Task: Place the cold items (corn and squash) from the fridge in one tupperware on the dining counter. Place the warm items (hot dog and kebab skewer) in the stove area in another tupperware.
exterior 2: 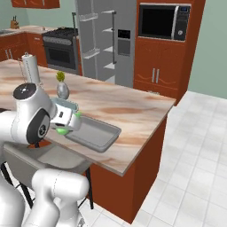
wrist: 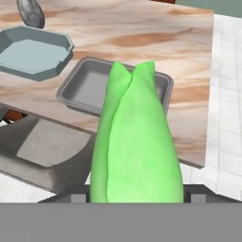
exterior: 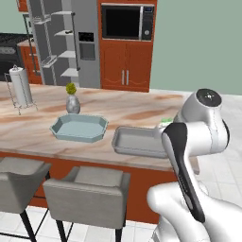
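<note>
My gripper (wrist: 137, 190) is shut on the corn (wrist: 137, 146), a bright green husked ear with two pointed tips. It hangs over the near edge of the dining counter (exterior: 118, 106), beside the grey rectangular tupperware (wrist: 71, 87), which holds nothing. From the right base view the corn (exterior 2: 63, 130) shows under the hand (exterior 2: 66, 122), at the near left end of that tupperware (exterior 2: 113, 133). The pale blue octagonal tupperware (exterior: 56, 130) lies to the left of the grey one (exterior: 116, 142). The fridge (exterior: 66, 42) stands open at the back, with the black stove (exterior 2: 62, 48) to its left.
A small grey vase with a plant (exterior: 72, 101) and a paper towel holder (exterior: 20, 87) stand on the counter beyond the trays. Two grey stools (exterior: 85, 189) sit under its near side. A microwave (exterior: 126, 21) is built into the red-brown cabinet.
</note>
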{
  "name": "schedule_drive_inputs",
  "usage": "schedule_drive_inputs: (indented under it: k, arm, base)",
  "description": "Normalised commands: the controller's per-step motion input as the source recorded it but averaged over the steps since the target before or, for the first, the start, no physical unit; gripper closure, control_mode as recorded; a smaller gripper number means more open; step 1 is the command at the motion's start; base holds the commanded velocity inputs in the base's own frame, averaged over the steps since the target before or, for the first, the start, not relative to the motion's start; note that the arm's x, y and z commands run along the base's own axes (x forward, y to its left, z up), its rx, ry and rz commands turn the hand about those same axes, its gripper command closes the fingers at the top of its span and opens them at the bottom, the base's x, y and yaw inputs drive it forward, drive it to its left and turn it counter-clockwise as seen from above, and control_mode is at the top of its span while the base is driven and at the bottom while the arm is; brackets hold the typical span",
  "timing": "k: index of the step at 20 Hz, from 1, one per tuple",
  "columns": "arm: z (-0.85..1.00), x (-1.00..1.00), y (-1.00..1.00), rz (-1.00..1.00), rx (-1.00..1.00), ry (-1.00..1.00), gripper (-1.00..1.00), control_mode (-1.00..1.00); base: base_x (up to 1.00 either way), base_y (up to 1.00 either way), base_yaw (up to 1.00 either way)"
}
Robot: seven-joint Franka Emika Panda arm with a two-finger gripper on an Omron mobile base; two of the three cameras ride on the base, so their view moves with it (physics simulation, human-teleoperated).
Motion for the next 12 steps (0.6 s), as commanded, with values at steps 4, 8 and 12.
schedule_drive_inputs:
  k: [4, 8, 12]
  arm:
    - [0.0, 0.79, -0.14, 0.04, 0.0, 0.1, 1.0, -1.0]
    - [-0.05, 0.41, -0.34, 0.03, 0.0, 0.03, 1.0, -1.0]
    - [-0.35, 0.47, -0.4, 0.42, 0.03, 0.01, 1.0, -1.0]
  base:
    - [0.0, 0.0, 0.0]
    - [0.0, 0.0, 0.0]
    - [0.0, 0.0, 0.0]
